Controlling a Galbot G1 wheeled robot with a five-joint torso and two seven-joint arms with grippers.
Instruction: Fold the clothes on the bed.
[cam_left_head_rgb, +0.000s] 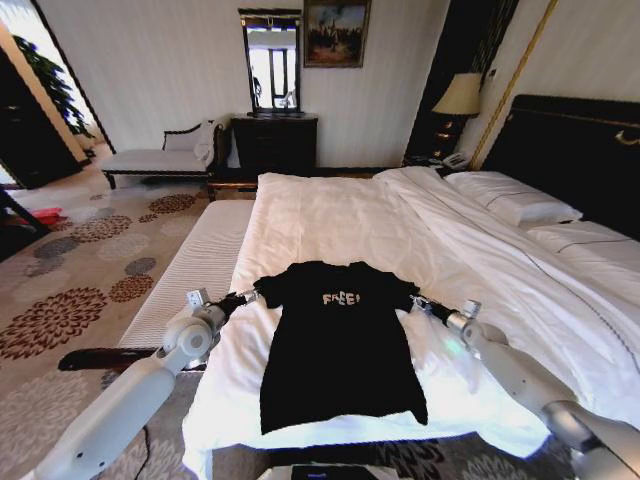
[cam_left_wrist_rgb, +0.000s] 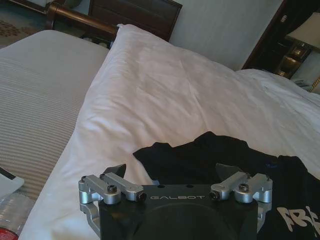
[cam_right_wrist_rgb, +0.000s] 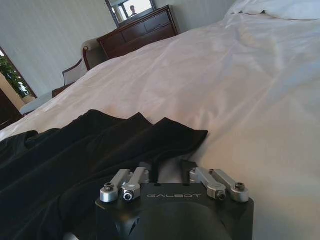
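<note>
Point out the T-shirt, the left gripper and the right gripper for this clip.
T-shirt (cam_left_head_rgb: 340, 350): head view, middle of the black body below the lettering.
Left gripper (cam_left_head_rgb: 247, 295): head view, at the fingers by the shirt's sleeve.
Right gripper (cam_left_head_rgb: 419, 301): head view, at the fingers by the opposite sleeve.

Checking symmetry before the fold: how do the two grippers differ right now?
The left gripper sits at the T-shirt's left sleeve, the right gripper at its right sleeve. Left jaws look spread wide; right jaws narrower, closing on the sleeve hem. Both lie low on the bed.
</note>
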